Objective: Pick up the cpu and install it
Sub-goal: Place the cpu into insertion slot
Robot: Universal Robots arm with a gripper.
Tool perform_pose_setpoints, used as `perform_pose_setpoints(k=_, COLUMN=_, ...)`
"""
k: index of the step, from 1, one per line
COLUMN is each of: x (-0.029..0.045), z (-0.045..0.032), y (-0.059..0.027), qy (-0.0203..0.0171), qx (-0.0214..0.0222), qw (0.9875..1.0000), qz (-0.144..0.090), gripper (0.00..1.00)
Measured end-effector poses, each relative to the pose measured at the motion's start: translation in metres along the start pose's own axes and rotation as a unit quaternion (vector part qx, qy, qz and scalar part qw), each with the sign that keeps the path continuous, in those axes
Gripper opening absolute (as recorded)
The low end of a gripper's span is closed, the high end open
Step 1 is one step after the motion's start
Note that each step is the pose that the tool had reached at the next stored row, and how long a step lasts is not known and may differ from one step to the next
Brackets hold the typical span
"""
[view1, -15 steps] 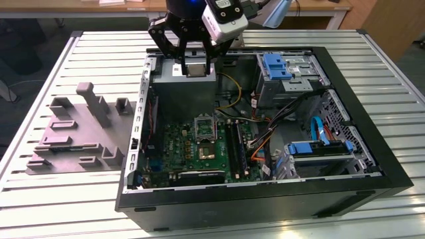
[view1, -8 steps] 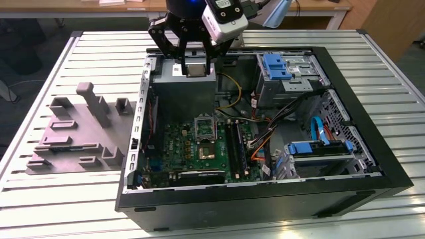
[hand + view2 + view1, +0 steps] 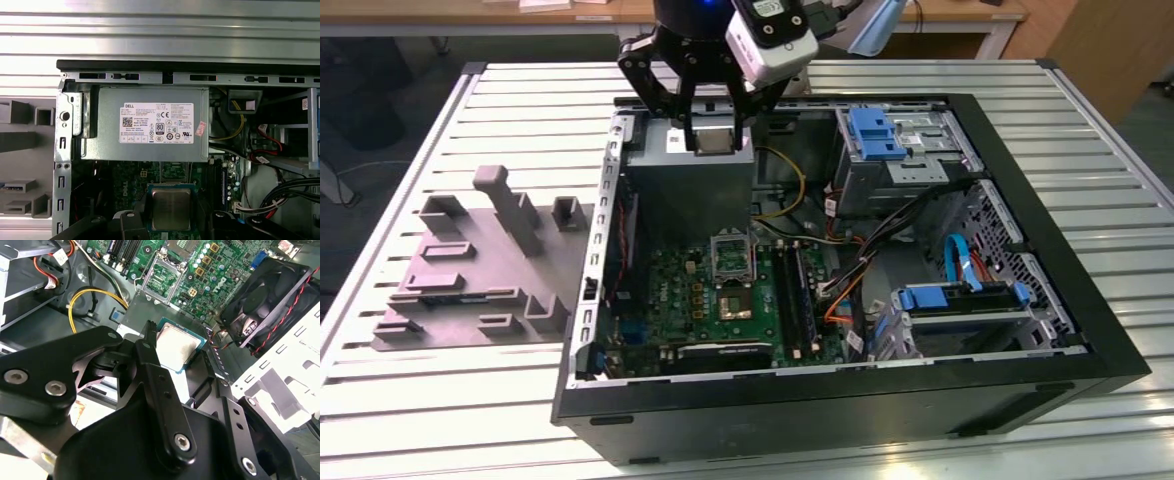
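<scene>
Step in hand: carrying, pick-up done, install not yet done.

- The gripper (image 3: 712,128) is closing its 2 fingers on the cpu (image 3: 711,141), pinching it by opposite edges. In the second wrist view the pale metal top is facing up and the chip is sitting roughly level between the jaws.
- The cpu is hanging in the air, apart from everything below it. In the exterior view it is hovering over the grey power supply box (image 3: 687,195) at the far side of the open computer case (image 3: 1067,290), toward the exterior view's left.
- The empty socket (image 3: 731,254) is lying on the motherboard (image 3: 707,300), just on the near side of the power supply box. Its contact field is showing beside the open metal frame.
- The case is resting on the slatted counter (image 3: 467,400), beside a grey fixture block (image 3: 467,285).

Judgement: seating is calling for the chip squarely over the socket, correctly rotated, level, then a gentle lowering. Any skew is risking bent contacts.
</scene>
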State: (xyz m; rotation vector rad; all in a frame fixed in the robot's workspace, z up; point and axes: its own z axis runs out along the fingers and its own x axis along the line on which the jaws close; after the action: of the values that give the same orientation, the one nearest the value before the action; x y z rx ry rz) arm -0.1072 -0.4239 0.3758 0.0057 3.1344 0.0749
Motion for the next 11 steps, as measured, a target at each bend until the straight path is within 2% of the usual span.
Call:
perform_pose_setpoints(k=3, x=0.0, z=0.0024, y=-0.0013, qy=0.0001, qx=0.0, qw=1.0, qz=0.0, gripper=0.47)
perform_pose_setpoints(k=7, x=-0.0004, z=0.0055, y=-0.0071, qy=0.0002, qx=0.0, qw=1.0, qz=0.0, gripper=0.47)
perform_pose_setpoints(k=11, x=-0.0041, z=0.0125, y=-0.009, qy=0.0001, qx=0.0, qw=1.0, qz=0.001, gripper=0.47)
